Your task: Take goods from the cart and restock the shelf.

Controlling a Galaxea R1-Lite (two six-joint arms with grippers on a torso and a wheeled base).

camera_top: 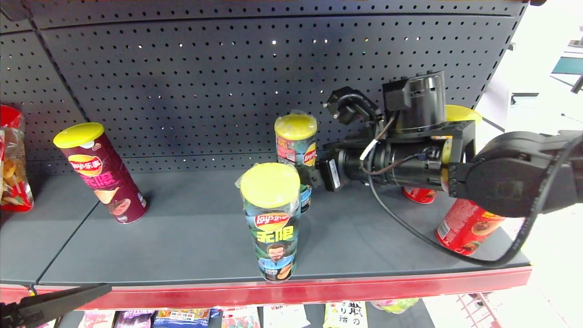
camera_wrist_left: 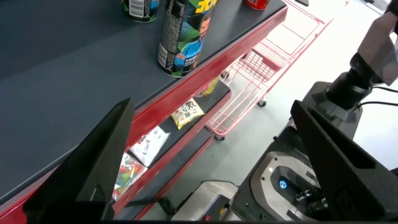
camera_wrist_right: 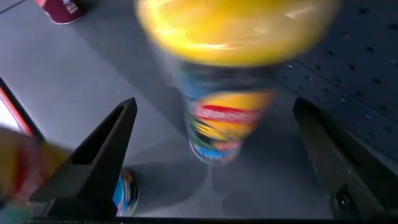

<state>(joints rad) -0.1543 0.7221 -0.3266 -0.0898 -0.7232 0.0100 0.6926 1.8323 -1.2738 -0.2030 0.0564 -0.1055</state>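
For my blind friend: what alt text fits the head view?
The robot's right arm hangs over a dark grey metal shelf, open jaws at a yellow-lidded cylindrical crisp can. A green can, a purple can and a red can stand nearby.

A wide bare stretch of shelf [camera_top: 191, 228] is lying open between the purple can [camera_top: 102, 175] and the front green can [camera_top: 272, 223]. That can is standing at the lip, blocking the straight way to the rear green can [camera_top: 296, 146]. Red cans [camera_top: 464, 228] are crowding the right end, and the pegboard [camera_top: 205, 82] is closing the back.
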